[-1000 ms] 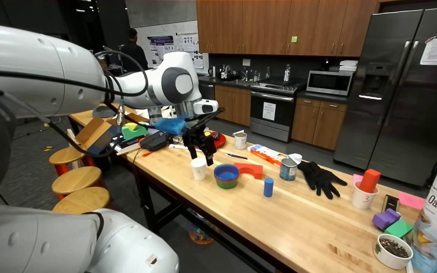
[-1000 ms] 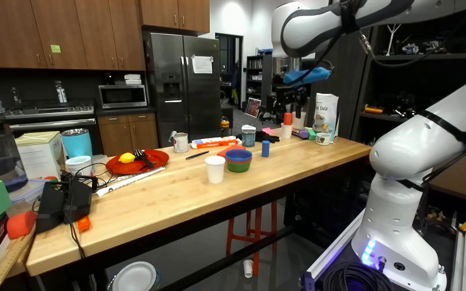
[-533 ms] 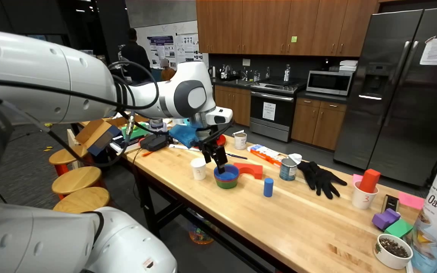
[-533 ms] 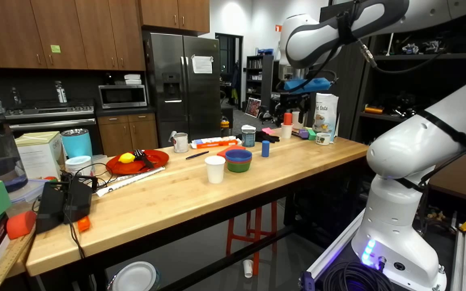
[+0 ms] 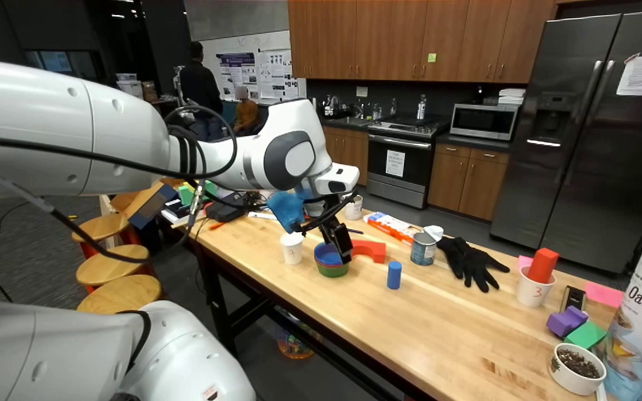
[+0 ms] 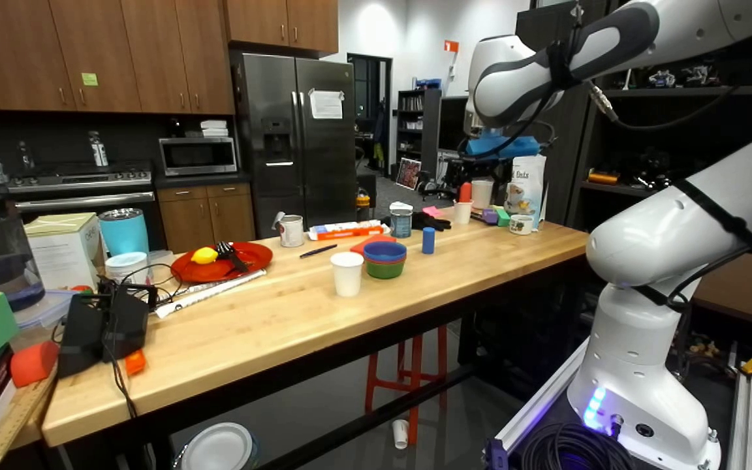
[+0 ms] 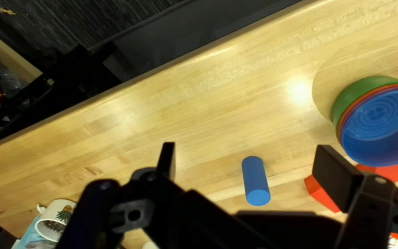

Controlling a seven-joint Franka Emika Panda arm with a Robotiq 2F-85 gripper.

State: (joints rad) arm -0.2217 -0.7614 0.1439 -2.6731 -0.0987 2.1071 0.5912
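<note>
The hand has its fingers spread wide apart and holds nothing, hanging in the air above the worktop. In the wrist view the blue cylinder shows in the gap between those fingers. In both exterior views this cylinder stands upright on the worktop.

Near the cylinder lies a red arch. Just beside the arch, farther from the cylinder, stands a stack of bowls, blue uppermost and green lowest. Past the bowls from the cylinder is a paper cup. On another side, near the cylinder, stands a tin, with black gloves beyond it.

Well apart from the cylinder, past the gloves, a white cup holds a red block; farther still stand a bag of oats and a small bowl of dark bits. Past the paper cup, well away from the cylinder, a red plate carries a lemon.
</note>
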